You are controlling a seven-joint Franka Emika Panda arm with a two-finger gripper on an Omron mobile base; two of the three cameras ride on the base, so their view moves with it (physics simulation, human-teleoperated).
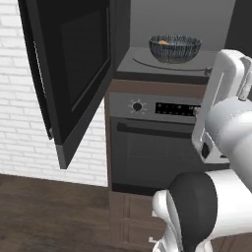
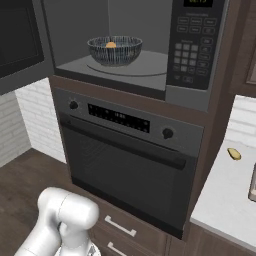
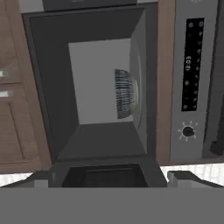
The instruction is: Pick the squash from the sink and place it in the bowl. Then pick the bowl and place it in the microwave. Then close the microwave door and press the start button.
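The microwave [image 2: 75,30] stands open, and the bowl [image 2: 114,50] sits on its glass turntable [image 2: 145,64]. A bit of the tan-orange squash [image 2: 111,45] shows inside the bowl [image 1: 174,48]. The microwave door [image 1: 74,64] is swung wide open to the left. In the rolled hand view the cavity lies straight ahead with the bowl [image 3: 126,94] at its right side. My gripper [image 3: 112,178] is open, back from the cavity, with nothing between its fingertips [image 3: 183,177]. The sink is out of view.
The keypad panel [image 2: 192,45] is right of the cavity. Below the microwave is an oven [image 2: 125,165] with knobs, a display and a bar handle. A pale counter [image 2: 225,200] at the right carries a small yellow item [image 2: 234,154]. A white brick wall [image 1: 19,123] stands at the left.
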